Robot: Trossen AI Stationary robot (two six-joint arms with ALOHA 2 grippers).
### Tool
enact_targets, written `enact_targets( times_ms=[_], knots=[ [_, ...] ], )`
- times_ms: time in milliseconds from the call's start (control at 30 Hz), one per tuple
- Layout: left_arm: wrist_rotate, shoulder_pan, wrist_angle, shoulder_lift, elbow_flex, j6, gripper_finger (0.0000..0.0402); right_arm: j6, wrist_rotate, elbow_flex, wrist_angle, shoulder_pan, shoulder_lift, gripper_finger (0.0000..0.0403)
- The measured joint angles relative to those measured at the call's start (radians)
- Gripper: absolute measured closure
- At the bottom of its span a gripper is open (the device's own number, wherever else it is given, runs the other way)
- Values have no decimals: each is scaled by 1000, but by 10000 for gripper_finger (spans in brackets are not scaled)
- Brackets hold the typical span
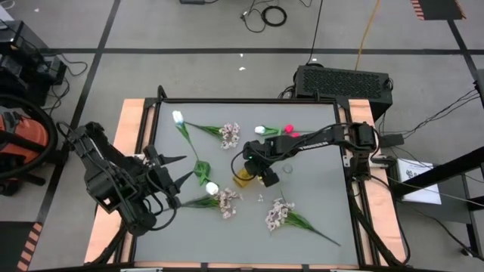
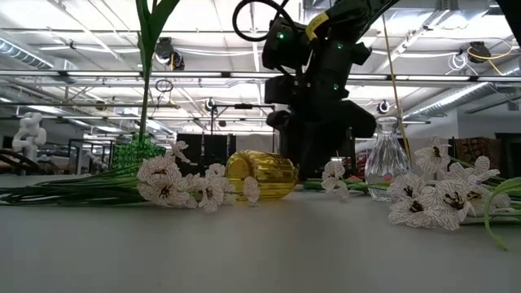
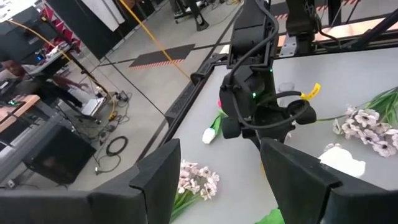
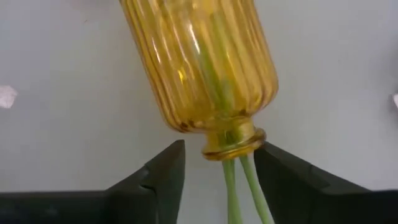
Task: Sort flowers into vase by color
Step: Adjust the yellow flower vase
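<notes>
- Yellow vase (image 4: 202,68) lies on its side on the desk (image 1: 325,196), two green stems (image 4: 239,186) in its mouth; my right end effector (image 4: 217,171) straddles the neck, fingers apart, not clenched.
- My left end effector (image 3: 217,180) waits released near a white tulip (image 1: 212,188).

The grey worktop (image 1: 318,196) has pale wooden edges along its left and right sides. Just beyond its far edge a black box with a perforated top (image 1: 344,79) sits on the floor. A coiled black cable (image 1: 274,15) lies farther out on the grey floor, which is crossed by dark tape lines. At the left — partly cut off — stands an orange and black machine (image 1: 21,143). A white sheet of paper (image 1: 420,180) rests to the right of the worktop.
</notes>
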Motion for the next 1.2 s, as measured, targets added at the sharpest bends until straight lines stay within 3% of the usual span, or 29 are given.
enact_targets(
  times_ms=[300, 667, 967, 1200],
  knots=[
    [-4, 0, 2, 0, 0, 0, 174, 0, -1, 0, 11, 13, 2, 270],
    [-14, 0, 10, 1, 0, -1, 174, 29, 5, 0, -3, 19, 2, 292],
    [-19, 0, 19, 18, 0, 0, 174, 82, 65, 0, -65, 43, 1, 212],
    [-23, 0, 24, 21, 0, 0, 174, 131, 37, 0, -44, 56, 1, 168]
  ],
)
